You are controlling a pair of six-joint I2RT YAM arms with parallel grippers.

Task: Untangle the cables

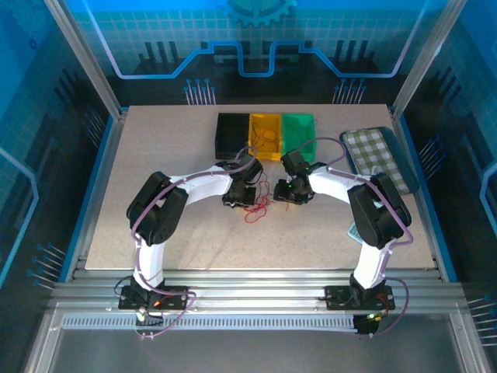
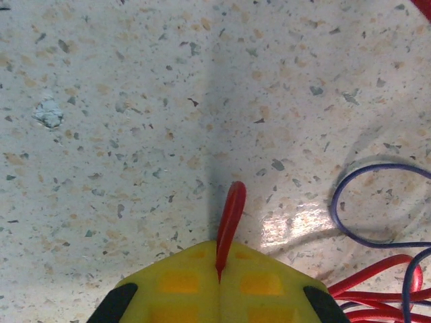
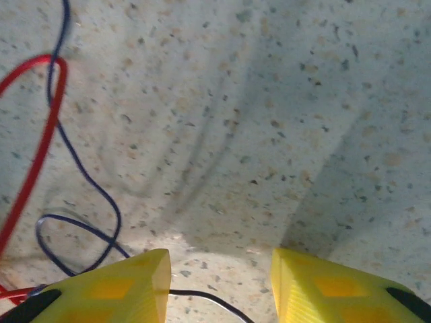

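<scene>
While the left gripper (image 2: 219, 259) is clamping the thin red wire (image 2: 230, 208), the right gripper (image 3: 219, 282) is hovering open, thin blue-purple wire (image 3: 87, 182) at its left.

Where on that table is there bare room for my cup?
The far left corner, beside the black bin, is bare, and so is the near strip of table between the left arm and the right arm. It is crowded in the middle, around the cables, and far right by the checked mat.
</scene>
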